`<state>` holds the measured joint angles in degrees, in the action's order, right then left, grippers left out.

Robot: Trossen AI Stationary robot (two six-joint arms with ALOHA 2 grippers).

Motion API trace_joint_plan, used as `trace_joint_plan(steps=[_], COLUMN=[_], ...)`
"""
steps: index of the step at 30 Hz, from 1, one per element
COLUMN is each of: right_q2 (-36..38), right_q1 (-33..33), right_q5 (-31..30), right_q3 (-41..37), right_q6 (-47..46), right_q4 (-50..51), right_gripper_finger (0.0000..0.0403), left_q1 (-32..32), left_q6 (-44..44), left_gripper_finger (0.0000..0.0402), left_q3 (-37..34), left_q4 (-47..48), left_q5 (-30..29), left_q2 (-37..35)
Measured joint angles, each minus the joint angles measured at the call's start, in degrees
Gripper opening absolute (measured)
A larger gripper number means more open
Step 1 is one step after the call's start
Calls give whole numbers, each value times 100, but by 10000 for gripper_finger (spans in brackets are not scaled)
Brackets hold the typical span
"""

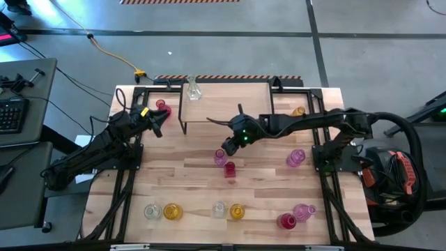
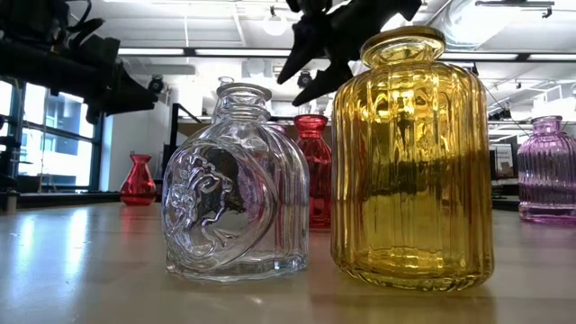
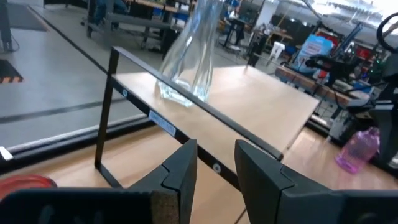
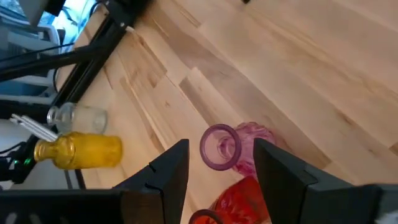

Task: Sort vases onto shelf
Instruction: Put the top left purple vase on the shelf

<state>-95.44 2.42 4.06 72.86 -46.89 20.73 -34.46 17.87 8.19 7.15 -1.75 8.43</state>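
The light-wood shelf stands at the table's far middle, and a clear vase stands upright on its left end. My right gripper hovers open over a pink vase at the table's middle. Its fingers are still above the vase's neck. A red vase stands right beside the pink one. My left gripper is open beside the shelf's left end, next to a red vase.
Along the near edge stand a clear, amber, clear and amber vase, then a red and pink one. Another pink vase and an amber one stand on the right. Most of the shelf top is bare.
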Motion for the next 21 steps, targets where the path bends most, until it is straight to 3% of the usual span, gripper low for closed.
trace_joint_plan(steps=[8, 21], right_q2=[0, -244], right_q1=[-61, -502], right_q5=[-700, -1159], right_q3=[0, -2], right_q6=[142, -216], right_q4=[50, -204], right_gripper_finger=[161, 161], left_q1=[2, 2], left_q6=[0, 0], left_gripper_finger=[101, 101], left_q3=[0, 0], left_q4=[76, 76], left_q5=[47, 60], left_q2=[2, 0])
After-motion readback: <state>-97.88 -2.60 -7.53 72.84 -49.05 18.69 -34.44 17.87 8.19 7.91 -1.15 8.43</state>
